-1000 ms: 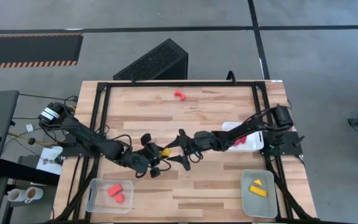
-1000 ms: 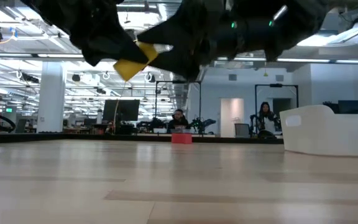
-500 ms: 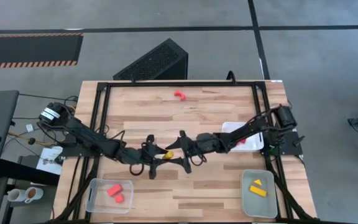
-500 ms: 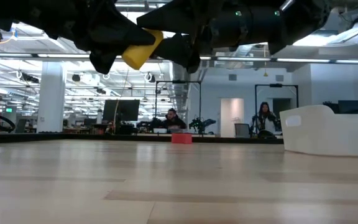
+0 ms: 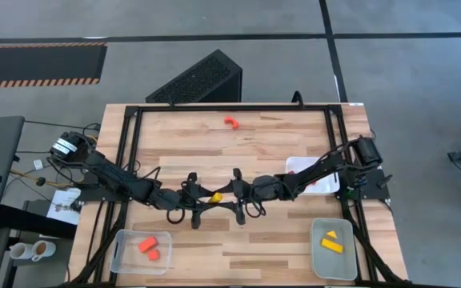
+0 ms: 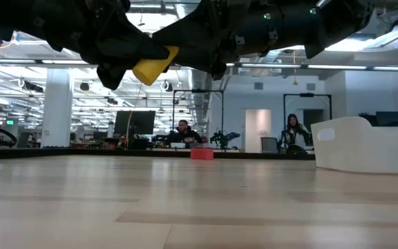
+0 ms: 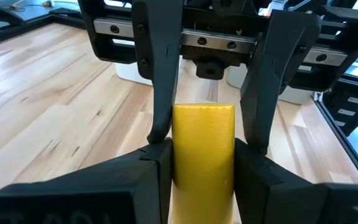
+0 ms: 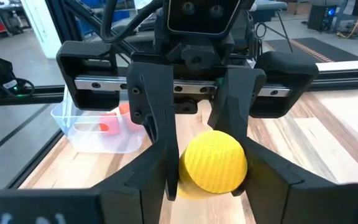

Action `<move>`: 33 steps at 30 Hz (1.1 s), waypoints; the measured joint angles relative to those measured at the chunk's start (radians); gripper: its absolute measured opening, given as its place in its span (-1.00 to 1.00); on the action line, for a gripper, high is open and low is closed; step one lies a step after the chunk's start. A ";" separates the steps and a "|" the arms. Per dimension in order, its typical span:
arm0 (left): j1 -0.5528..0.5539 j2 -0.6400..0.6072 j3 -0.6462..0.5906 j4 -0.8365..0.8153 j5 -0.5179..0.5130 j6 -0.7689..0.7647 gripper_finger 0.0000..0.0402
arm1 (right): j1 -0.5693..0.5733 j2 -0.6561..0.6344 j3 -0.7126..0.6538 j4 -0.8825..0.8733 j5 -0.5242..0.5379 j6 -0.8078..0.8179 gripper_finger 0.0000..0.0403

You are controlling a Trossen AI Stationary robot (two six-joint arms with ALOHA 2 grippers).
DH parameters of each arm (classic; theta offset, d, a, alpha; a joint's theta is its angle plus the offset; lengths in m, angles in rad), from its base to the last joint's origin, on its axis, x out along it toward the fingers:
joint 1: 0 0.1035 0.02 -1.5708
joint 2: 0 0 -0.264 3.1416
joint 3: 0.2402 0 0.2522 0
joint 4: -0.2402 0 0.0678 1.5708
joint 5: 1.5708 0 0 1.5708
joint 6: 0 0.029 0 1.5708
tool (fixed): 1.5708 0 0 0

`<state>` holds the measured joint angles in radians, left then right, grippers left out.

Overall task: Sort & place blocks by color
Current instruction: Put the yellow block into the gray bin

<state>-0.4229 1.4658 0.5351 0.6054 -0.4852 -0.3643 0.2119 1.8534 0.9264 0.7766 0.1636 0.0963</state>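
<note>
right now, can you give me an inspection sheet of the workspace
surface: wooden table, black frame.
job's things: yellow block held above mid-table between both grippers; red block at far edge; red blocks in clear tray; yellow blocks in grey tray; white tray under right arm.
clutter: nothing seen.
grippers: left gripper and right gripper both pinch the block.
cables: bundle beside left arm's base.
surroundings: black case behind; people far off.
</note>
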 joint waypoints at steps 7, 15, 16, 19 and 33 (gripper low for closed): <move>-0.001 0.000 0.000 -0.001 0.003 -0.002 -0.54 | -0.002 0.000 0.000 0.000 -0.002 0.005 -0.05; -0.002 0.000 -0.002 -0.015 -0.007 -0.010 -0.41 | -0.004 0.000 -0.001 -0.012 -0.002 0.005 -0.42; -0.002 0.000 -0.002 -0.015 -0.018 -0.025 -0.33 | -0.005 -0.001 0.000 -0.015 -0.004 0.003 -0.44; -0.003 0.000 -0.002 -0.011 -0.032 -0.042 -0.07 | -0.006 -0.001 -0.001 -0.026 -0.003 -0.001 -0.44; -0.003 -0.112 -0.001 -0.174 -0.032 -0.091 0.16 | 0.008 -0.319 -0.002 -0.610 0.060 0.010 -0.40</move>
<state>-0.4263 1.3542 0.5343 0.4317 -0.5173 -0.4550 0.2197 1.5340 0.9245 0.1670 0.2231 0.1066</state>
